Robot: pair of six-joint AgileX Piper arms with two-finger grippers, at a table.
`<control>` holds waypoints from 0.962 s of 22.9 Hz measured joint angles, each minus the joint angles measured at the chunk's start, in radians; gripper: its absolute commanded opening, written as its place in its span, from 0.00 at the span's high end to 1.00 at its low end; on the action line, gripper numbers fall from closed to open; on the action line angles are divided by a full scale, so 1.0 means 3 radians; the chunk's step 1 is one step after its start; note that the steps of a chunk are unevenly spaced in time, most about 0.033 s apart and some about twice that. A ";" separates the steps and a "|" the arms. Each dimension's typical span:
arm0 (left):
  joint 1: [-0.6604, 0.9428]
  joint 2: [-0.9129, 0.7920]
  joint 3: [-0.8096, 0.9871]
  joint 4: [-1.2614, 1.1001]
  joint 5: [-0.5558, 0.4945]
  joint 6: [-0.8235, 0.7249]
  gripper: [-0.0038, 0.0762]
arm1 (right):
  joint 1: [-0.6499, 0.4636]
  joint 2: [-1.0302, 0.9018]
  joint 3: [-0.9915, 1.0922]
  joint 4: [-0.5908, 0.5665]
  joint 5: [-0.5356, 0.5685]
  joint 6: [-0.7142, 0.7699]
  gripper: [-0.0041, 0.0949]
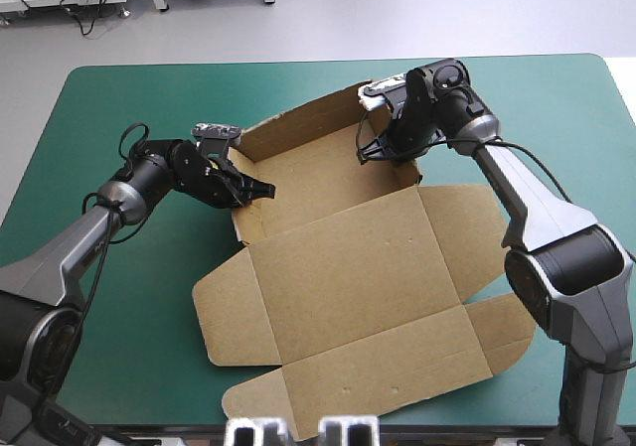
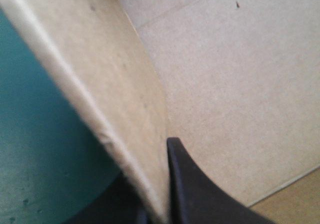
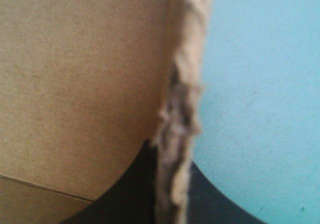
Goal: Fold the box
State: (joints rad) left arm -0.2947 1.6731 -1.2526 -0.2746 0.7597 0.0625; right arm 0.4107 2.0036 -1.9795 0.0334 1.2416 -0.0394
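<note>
While its two side walls stand raised, the box lies mid-table on the teal-green cover, its long axis running from the far tray down to the lid panel, which lies flat toward the near edge. The left gripper is clamped on the left side wall and the right gripper on the right side wall, so the tray floor lies between the arms. The next tuck, I judge, turns on both walls being held upright; the lid is nearer neither arm. Only the wrist views show the grips: one black finger inside the left wall, and the right wall's ragged edge pinched, with cover beyond
</note>
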 measured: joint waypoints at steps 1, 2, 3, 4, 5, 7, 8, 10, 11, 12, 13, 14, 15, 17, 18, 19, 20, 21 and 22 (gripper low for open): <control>0.0000 0.0041 -0.0036 0.0008 0.0052 0.0004 0.97 | 0.0004 0.0003 0.0003 -0.0015 0.0000 0.0005 0.98; 0.0000 0.0090 -0.0110 0.0025 0.0128 0.0008 0.97 | 0.0004 0.0010 0.0003 -0.0031 0.0004 0.0011 0.98; -0.0003 0.0123 -0.0166 0.0041 0.0207 0.0008 0.97 | 0.0004 0.0018 0.0003 -0.0047 0.0004 0.0021 0.98; -0.0004 0.0161 -0.0227 0.0062 0.0275 0.0008 0.97 | 0.0004 0.0029 0.0003 -0.0058 0.0007 0.0032 0.98; -0.0008 0.0254 -0.0395 0.0114 0.0449 0.0008 0.97 | 0.0004 0.0062 0.0006 -0.0057 0.0007 0.0067 0.98; -0.0011 0.0330 -0.0574 0.0201 0.0588 0.0008 0.97 | -0.0021 0.0099 0.0006 0.0006 0.0007 0.0099 0.98; -0.0011 0.0352 -0.0661 0.0249 0.0653 0.0008 0.97 | -0.0032 0.0122 0.0006 0.0047 0.0007 0.0111 0.98; -0.0041 0.0409 -0.0888 0.0435 0.0821 -0.0070 0.97 | -0.0039 0.0192 0.0006 0.0112 0.0004 0.0200 0.98; -0.0080 0.0447 -0.0994 0.0576 0.0901 -0.0137 0.97 | -0.0036 0.0230 0.0011 0.0142 0.0004 0.0258 0.98; -0.0113 0.0483 -0.1062 0.0681 0.0980 -0.0178 0.97 | -0.0036 0.0256 0.0021 0.0163 0.0004 0.0291 0.98; -0.0164 0.0548 -0.1151 0.0834 0.1068 -0.0252 0.97 | -0.0036 0.0272 0.0033 0.0160 0.0004 0.0328 0.98; -0.0191 0.0587 -0.1187 0.0891 0.1102 -0.0296 0.97 | -0.0033 0.0276 0.0049 0.0146 0.0004 0.0350 0.98; -0.0226 0.0664 -0.1246 0.0940 0.1145 -0.0353 0.97 | -0.0029 0.0278 0.0080 0.0100 0.0004 0.0393 0.98; -0.0243 0.0750 -0.1293 0.0937 0.1157 -0.0420 0.97 | -0.0029 0.0282 0.0135 0.0073 0.0001 0.0420 0.98; -0.0244 0.0785 -0.1297 0.0915 0.1158 -0.0445 0.97 | -0.0039 0.0282 0.0175 0.0073 -0.0002 0.0431 0.98; -0.0244 0.0811 -0.1301 0.0915 0.1156 -0.0446 0.97 | -0.0042 0.0282 0.0208 0.0080 -0.0012 0.0434 0.98; -0.0244 0.0830 -0.1310 0.0915 0.1153 -0.0451 0.97 | -0.0051 0.0282 0.0234 0.0083 -0.0016 0.0439 0.98; -0.0244 0.0848 -0.1325 0.0915 0.1153 -0.0450 0.97 | -0.0058 0.0282 0.0264 0.0094 -0.0022 0.0442 0.98; -0.0244 0.0865 -0.1334 0.0915 0.1153 -0.0450 0.97 | -0.0062 0.0282 0.0289 0.0098 -0.0031 0.0442 0.98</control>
State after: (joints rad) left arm -0.3679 1.9327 -1.6528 0.0000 1.1055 -0.0727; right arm 0.3922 2.0883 -1.8927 0.0628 1.2322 0.0933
